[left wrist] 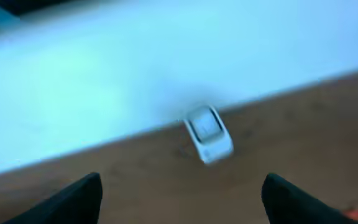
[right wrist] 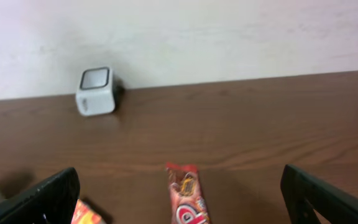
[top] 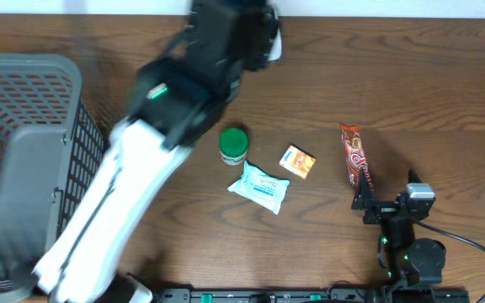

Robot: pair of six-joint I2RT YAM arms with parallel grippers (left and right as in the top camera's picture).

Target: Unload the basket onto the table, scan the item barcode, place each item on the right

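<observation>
On brown wooden table [right wrist: 260, 124] by pale wall [right wrist: 229, 31], white scanner [right wrist: 96, 91]

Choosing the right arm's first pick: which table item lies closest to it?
The long red snack bar, just ahead of the right gripper; the orange box, blue-white packet and green-lidded jar lie farther away.

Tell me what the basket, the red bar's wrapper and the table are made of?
The basket looks like matte grey plastic, moulded into a grid of holes. The red bar seems to be wrapped in thin plastic film or foil, with glossy print and a crinkled end. The table is smooth and brown with grain lines; I cannot tell whether it is real wood or a printed laminate.
</observation>
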